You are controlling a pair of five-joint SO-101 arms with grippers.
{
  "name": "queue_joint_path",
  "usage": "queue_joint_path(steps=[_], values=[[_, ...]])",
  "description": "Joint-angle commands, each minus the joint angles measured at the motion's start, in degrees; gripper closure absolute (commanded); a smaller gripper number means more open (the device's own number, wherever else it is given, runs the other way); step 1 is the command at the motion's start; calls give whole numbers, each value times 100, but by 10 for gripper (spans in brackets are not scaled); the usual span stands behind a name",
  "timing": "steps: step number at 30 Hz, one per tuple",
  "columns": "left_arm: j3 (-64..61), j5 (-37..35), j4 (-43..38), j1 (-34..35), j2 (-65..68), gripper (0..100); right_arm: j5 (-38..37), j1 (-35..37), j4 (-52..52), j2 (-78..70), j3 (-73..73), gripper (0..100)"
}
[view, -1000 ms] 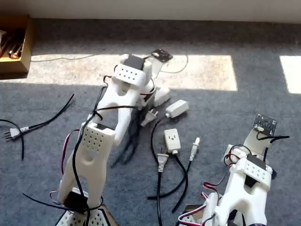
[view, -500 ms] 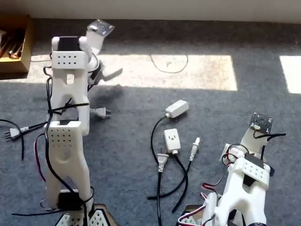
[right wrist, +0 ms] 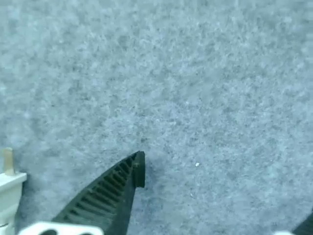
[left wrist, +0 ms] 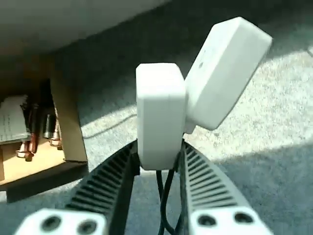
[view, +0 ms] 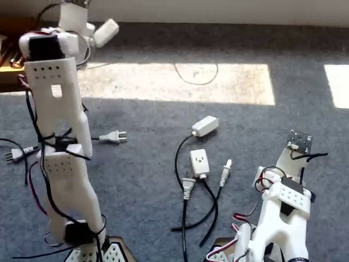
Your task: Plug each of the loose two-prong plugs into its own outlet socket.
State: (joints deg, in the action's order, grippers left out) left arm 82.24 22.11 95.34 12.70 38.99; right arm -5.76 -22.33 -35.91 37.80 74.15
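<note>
The grey carpet (view: pixel 272 131) is lit by bright sun patches across its far part. Near its middle lie a white adapter block (view: pixel 205 126), a white outlet socket (view: pixel 199 162) face up, a white plug (view: pixel 187 185) just beside the socket, and a small white plug (view: pixel 226 171). Farther left lie a two-prong plug (view: pixel 112 136) and an edge plug (view: pixel 14 155), with a wooden box (view: pixel 19 60) at the far left corner and a thin cable loop (view: pixel 196 76) in the sun.

Wooden box (view: pixel 10 77) on grey carpet (view: pixel 245 131)
</note>
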Motion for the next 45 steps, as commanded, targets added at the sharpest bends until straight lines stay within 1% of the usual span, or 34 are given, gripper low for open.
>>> queue_joint_path(steps=[1,3,4,7,8,9,11,13,15,16,17,19,21,25,28,30,32,36,39,42,45], values=[[462,-53,-440,22,-857,990,-70,66,92,101,-4,503],[382,-35,-484,-22,-1147,989,-70,66,92,101,-4,503],[207,0,-316,-189,-1279,989,-70,75,92,101,-4,503],[-831,844,712,-927,-1473,995,-70,75,277,101,66,503],[-1411,941,774,-1077,-1525,996,-70,75,365,119,145,503],[-2035,1020,747,-1138,-1596,997,-70,75,426,145,215,503],[-3257,1785,747,-1297,-1789,997,-70,75,453,145,259,503],[-4593,2338,730,-1437,-1947,997,-70,75,453,145,251,503],[-5622,2848,668,-1543,-1982,997,-70,75,453,145,242,503],[-5921,2963,519,-1543,-1947,997,-79,75,453,145,242,503],[-6132,2884,246,-1499,-1895,997,-79,75,453,145,233,503],[-6132,2620,-290,-1262,-1754,995,-79,75,453,145,242,503],[-5991,2585,-466,-1086,-1516,976,-79,75,453,145,251,503],[-5657,2857,-431,-875,-927,818,-79,75,453,145,251,503],[-5191,2963,-62,-681,-664,723,-79,84,453,145,259,503],[-4919,3481,369,-567,-585,703,-79,163,453,145,259,503],[-4708,3789,536,-391,-585,702,-97,277,453,145,268,503],[-4004,3508,519,-92,-681,702,-299,321,453,145,268,503],[-3820,2998,545,-330,-716,702,-290,321,453,136,259,503],[-3829,2620,554,-892,-690,702,-299,321,453,136,268,503],[-3925,2409,554,-1499,-681,702,-308,312,453,145,268,503]])
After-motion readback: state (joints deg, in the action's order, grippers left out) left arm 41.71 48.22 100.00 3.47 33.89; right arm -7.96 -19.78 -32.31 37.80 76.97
